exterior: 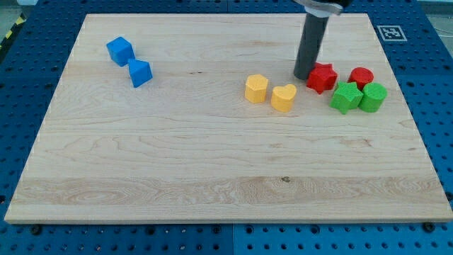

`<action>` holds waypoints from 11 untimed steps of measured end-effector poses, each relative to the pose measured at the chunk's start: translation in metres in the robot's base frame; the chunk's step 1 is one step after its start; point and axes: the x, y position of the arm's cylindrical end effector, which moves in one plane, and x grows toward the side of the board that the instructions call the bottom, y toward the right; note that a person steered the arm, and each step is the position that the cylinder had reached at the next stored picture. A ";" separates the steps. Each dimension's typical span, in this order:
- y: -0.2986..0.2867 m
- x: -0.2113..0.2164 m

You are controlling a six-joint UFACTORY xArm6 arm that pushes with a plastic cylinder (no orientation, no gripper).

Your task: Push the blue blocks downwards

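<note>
My tip (303,76) bare, grips nothing, seemingly touching red star block (322,78); blue blocks (120,51) (140,73) far left.

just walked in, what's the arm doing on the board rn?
It's meant to push the blue blocks downwards, but that hasn't visibly begun. My tip sits at the view's upper right, right beside the red star block, far from the two blue blocks, which sit together at the upper left. Two yellow blocks lie mid-board; a red cylinder and two green blocks cluster at the right.
</note>
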 end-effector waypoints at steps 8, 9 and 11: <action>-0.098 -0.041; -0.148 -0.041; -0.183 -0.041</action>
